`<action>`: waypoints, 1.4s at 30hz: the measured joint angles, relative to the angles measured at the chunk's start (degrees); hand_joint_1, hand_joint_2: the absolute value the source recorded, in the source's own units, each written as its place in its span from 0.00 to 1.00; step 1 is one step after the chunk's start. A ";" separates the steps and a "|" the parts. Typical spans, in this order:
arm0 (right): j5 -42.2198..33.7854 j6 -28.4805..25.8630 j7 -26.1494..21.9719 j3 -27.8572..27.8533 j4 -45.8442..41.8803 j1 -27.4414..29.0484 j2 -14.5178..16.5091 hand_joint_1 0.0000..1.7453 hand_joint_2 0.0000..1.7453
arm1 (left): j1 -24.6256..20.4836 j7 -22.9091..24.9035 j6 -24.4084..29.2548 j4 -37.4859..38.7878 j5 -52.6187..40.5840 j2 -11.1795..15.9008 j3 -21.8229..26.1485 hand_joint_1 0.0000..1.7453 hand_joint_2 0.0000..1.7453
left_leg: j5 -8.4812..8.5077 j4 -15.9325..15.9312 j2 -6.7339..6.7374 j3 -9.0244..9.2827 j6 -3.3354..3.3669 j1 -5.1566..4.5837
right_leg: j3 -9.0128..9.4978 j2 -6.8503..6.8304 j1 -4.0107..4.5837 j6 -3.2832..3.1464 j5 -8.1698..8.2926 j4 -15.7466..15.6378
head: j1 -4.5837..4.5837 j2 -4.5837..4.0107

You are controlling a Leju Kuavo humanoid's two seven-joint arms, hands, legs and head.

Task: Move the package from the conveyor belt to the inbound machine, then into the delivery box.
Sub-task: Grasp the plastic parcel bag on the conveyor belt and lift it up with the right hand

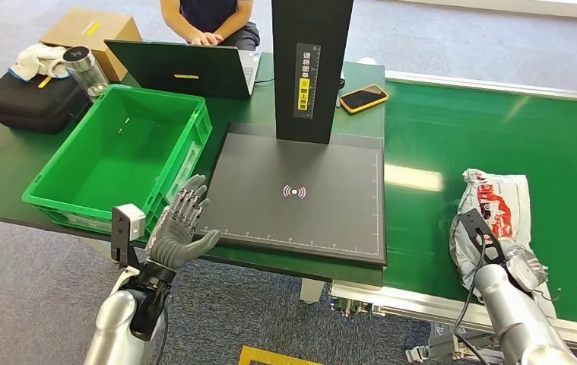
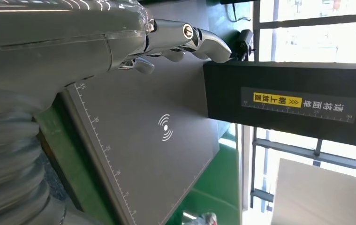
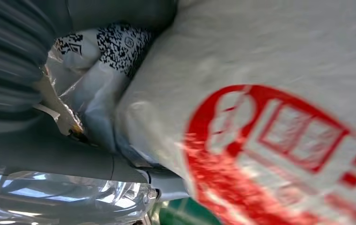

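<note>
Landmark: the inbound machine point(image 1: 300, 194), the black scan plate with a post at its far edge.

Nearest, left hand point(image 1: 182, 220) hovers at the plate's near-left corner, fingers point(image 2: 204, 40) apart and extended, holding nothing. Risk: if it stays there it could clip the package on the way in.

Right of the plate, on the conveyor belt point(image 1: 559, 144), lies the package point(image 1: 494, 209), a soft white bag with red print. Right hand point(image 1: 524, 270) is at its near end; the right wrist view shows grey fingers point(image 3: 115, 9) against the bag point(image 3: 260, 70) and crumpled film. Cannot tell whether the fingers are clamped or only touching.

Risks:
- Slack film, so the grip may take only a fold and slip on lift.
- Bag may sag and drag on the plate edge.
- Label could land folded or face-down.

Left of the plate, the green delivery box point(image 1: 118, 152) sits close. Beyond it are a laptop point(image 1: 186, 68) and a phone point(image 1: 363, 97); a wide swing could hit the post.
</note>
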 joint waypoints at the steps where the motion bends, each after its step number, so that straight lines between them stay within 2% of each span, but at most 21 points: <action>1: 0.00 0.21 -0.04 0.00 0.07 -0.02 0.00 1.00 1.00 | 0.03 0.07 -0.02 -0.08 -0.06 -0.01 0.04 0.00 1.00 | 0.00 0.00 0.00 0.01 0.00 0.00 | 0.02 0.00 0.00 0.00 0.00 0.00 | 0.01 0.01; 12: 0.11 0.00 -1.07 -0.25 0.33 -0.18 0.04 1.00 1.00 | 0.02 0.64 -0.51 -0.21 -0.77 -0.55 0.44 0.00 1.00 | 0.00 0.04 0.00 0.08 0.00 0.00 | 0.09 0.00 0.01 0.01 0.00 0.00 | 0.00 0.01; 17: 1.42 -4.65 -2.34 -0.70 0.28 0.37 0.32 1.00 1.00 | 0.09 0.78 -0.52 -0.29 -0.91 -0.86 0.90 0.00 1.00 | 0.00 0.03 0.00 0.07 0.00 0.00 | 0.09 -0.01 0.01 0.01 0.00 0.00 | 0.01 0.01; 20: 1.41 -10.93 -6.09 -1.69 -0.65 1.44 0.67 1.00 1.00 | 0.41 0.94 -0.50 -0.81 -1.16 -0.97 1.38 0.00 1.00 | 0.00 0.03 -0.01 0.03 0.00 0.00 | 0.07 -0.01 0.00 0.01 0.00 0.00 | 0.02 0.01; 24: 0.67 -20.39 -13.73 -3.64 -5.36 3.32 1.56 1.00 1.00 | 1.02 1.36 -0.48 -2.08 -1.43 -1.12 1.74 0.00 1.00 | -0.01 0.02 0.00 0.01 0.00 0.00 | 0.04 0.00 0.00 0.00 0.00 0.00 | 0.01 0.00; 27: -0.80 -26.56 -21.09 -5.54 -13.16 5.68 3.00 1.00 1.00 | 1.11 1.30 -0.46 -2.57 -1.69 -1.31 2.00 0.00 1.00 | -0.01 0.00 -0.04 0.00 0.00 0.00 | 0.02 -0.03 0.01 0.00 -0.01 0.00 | 0.00 0.00; 29: -1.56 -28.38 -24.88 -6.72 -19.93 7.45 4.14 1.00 1.00 | 1.05 0.87 -0.46 -2.60 -1.85 -1.36 2.10 0.00 1.00 | -0.01 -0.01 -0.04 0.00 0.00 0.01 | 0.01 -0.03 0.02 0.00 -0.01 0.00 | 0.00 0.01; 36: -2.73 -27.49 -34.02 -7.47 -38.81 10.48 6.46 1.00 1.00 | 0.00 -1.18 -0.44 -2.18 -1.91 -1.51 2.24 0.00 1.00 | 0.00 -0.02 -0.01 0.01 0.00 0.01 | 0.02 0.00 0.01 0.00 0.00 0.01 | 0.01 0.00; 39: 2.29 -24.08 -35.67 -4.62 -42.90 10.05 6.86 1.00 1.00 | -0.72 -1.92 -0.51 -1.78 -1.87 -1.53 2.24 0.00 1.00 | 0.00 -0.02 0.01 0.02 0.00 0.01 | 0.04 0.03 0.01 0.00 0.01 0.02 | 0.01 0.01; 42: 10.07 -21.07 -34.89 1.11 -43.97 8.22 7.09 1.00 1.00 | -1.74 -2.37 -0.70 -1.28 -1.55 -1.54 2.22 0.00 1.00 | 0.02 -0.01 0.04 0.05 0.00 0.01 | 0.05 0.05 0.02 0.00 0.02 0.02 | 0.01 0.01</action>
